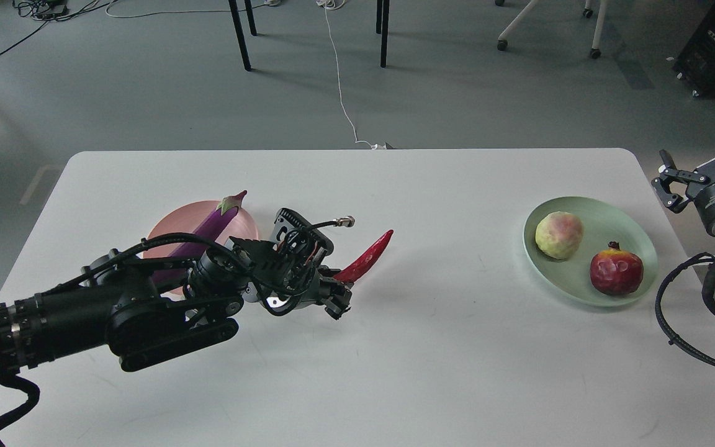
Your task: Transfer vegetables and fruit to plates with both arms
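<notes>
My left gripper is shut on the stem end of the red chili, which sticks up and to the right above the table. The purple eggplant lies across the pink plate just left of that gripper, partly hidden by my left arm. The yellow-green fruit and the dark red pomegranate sit on the mint green plate at the right. My right gripper is open and empty beyond the table's right edge, beside the green plate.
The white table has its far edge near the top of the plates' area. Chair legs and a white cable are on the grey floor beyond. My right arm's looped cable hangs at the table's right edge.
</notes>
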Controlling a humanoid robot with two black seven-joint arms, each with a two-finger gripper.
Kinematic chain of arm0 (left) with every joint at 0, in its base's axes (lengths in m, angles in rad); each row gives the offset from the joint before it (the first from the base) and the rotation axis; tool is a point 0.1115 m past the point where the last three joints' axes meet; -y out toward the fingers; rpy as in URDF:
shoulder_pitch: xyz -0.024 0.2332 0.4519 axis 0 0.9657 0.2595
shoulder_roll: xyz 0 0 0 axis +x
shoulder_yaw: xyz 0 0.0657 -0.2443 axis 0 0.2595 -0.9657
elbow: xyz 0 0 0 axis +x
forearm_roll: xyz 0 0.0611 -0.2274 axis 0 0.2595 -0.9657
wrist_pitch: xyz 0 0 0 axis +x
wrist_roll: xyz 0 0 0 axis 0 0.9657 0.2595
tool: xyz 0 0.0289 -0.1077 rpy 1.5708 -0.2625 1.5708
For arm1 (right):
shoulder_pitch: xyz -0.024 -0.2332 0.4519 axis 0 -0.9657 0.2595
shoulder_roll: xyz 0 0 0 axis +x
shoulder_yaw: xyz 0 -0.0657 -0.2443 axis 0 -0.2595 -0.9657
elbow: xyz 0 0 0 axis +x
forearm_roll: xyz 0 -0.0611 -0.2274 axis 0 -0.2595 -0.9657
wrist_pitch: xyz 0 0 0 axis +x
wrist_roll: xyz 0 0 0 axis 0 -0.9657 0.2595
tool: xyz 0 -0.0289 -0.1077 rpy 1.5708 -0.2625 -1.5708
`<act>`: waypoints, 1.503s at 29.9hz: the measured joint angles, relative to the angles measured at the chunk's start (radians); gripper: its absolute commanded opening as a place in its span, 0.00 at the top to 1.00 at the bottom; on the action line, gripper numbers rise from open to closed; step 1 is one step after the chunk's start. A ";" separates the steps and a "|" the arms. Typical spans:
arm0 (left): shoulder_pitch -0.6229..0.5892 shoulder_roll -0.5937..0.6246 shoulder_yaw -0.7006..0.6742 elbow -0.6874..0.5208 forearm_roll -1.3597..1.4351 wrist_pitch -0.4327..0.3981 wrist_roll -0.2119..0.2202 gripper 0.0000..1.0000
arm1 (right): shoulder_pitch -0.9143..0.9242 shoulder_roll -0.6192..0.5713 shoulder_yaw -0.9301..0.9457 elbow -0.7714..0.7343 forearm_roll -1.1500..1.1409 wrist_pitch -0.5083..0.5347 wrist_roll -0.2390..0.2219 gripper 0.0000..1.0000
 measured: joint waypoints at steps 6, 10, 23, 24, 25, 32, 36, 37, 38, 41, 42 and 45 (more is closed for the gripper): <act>-0.004 0.219 -0.069 -0.121 -0.021 -0.002 -0.014 0.78 | 0.000 -0.020 0.000 0.001 0.000 0.000 0.000 0.01; 0.005 0.364 -0.073 -0.152 -0.031 0.002 -0.047 0.74 | 0.000 -0.031 0.000 0.001 0.000 0.000 0.000 0.01; 0.028 0.419 -0.067 -0.083 -0.038 0.049 -0.073 0.29 | 0.015 -0.031 -0.001 0.010 0.000 0.000 0.000 0.01; 0.028 0.419 -0.067 -0.081 -0.039 0.051 -0.075 0.29 | 0.021 -0.034 -0.001 0.010 0.000 0.000 -0.001 0.01; 0.028 0.419 -0.067 -0.080 -0.041 0.051 -0.077 0.29 | 0.026 -0.038 -0.001 0.010 0.000 0.000 -0.001 0.01; 0.033 0.426 -0.093 -0.073 -0.101 0.066 -0.104 0.02 | 0.046 -0.060 -0.001 0.010 0.000 0.000 -0.002 0.01; 0.033 0.407 -0.221 -0.049 -0.299 0.155 -0.105 0.02 | 0.078 -0.073 -0.006 -0.010 0.000 0.000 -0.002 0.00; 0.033 0.399 -0.247 -0.043 -0.365 0.170 -0.106 0.02 | 0.090 -0.076 -0.007 -0.022 -0.001 0.000 -0.002 0.01; 0.034 0.393 -0.264 -0.037 -0.430 0.180 -0.106 0.02 | 0.105 -0.075 -0.008 -0.042 -0.001 0.000 -0.002 0.01; 0.034 0.363 -0.296 0.025 -0.659 0.198 -0.110 0.02 | 0.156 -0.055 -0.009 -0.110 -0.001 0.000 0.000 0.01; 0.034 0.341 -0.309 0.058 -0.743 0.203 -0.112 0.02 | 0.170 -0.046 -0.009 -0.126 -0.001 0.000 0.000 0.01; 0.038 0.268 -0.363 0.145 -0.986 0.240 -0.149 0.02 | 0.206 -0.028 -0.006 -0.153 -0.001 0.000 0.000 0.01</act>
